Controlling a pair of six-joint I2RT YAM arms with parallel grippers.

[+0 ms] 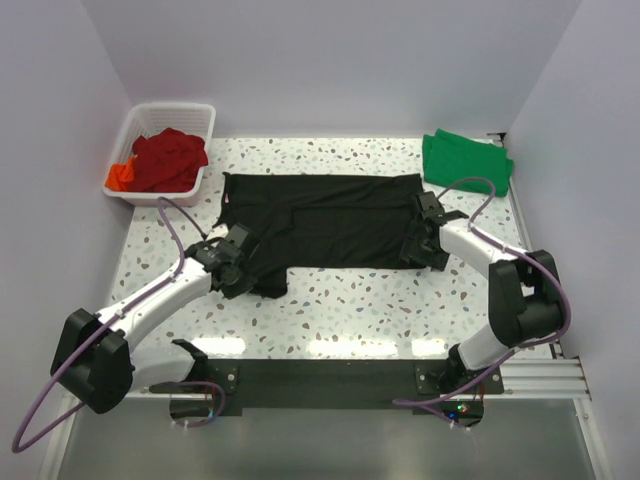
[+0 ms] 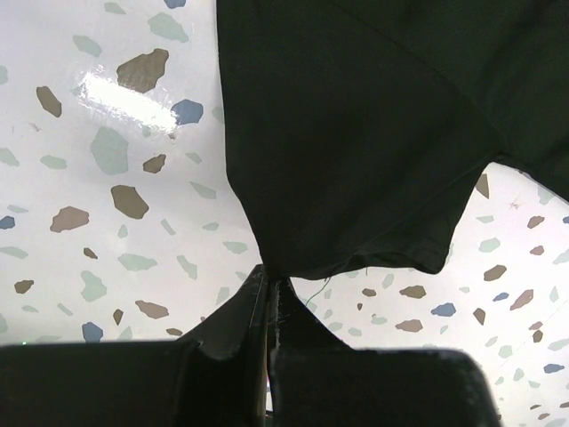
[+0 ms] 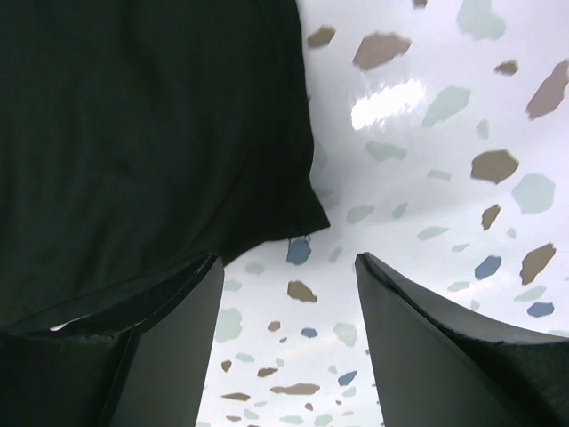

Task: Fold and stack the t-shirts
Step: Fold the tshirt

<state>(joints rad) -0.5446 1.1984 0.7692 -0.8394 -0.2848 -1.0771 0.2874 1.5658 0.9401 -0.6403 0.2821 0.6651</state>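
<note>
Orange t-shirt mostly hidden beneath the dark red t-shirt in the far-left basket; its shape is indeterminable.

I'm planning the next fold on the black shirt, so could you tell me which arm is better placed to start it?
Probably the left: the left gripper is shut on the black t-shirt at its corner, while the right gripper stands open beside the opposite edge.

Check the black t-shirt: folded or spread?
Mostly spread: the black t-shirt lies flat across the table, one overlapping layer visible, not a compact fold.
</note>
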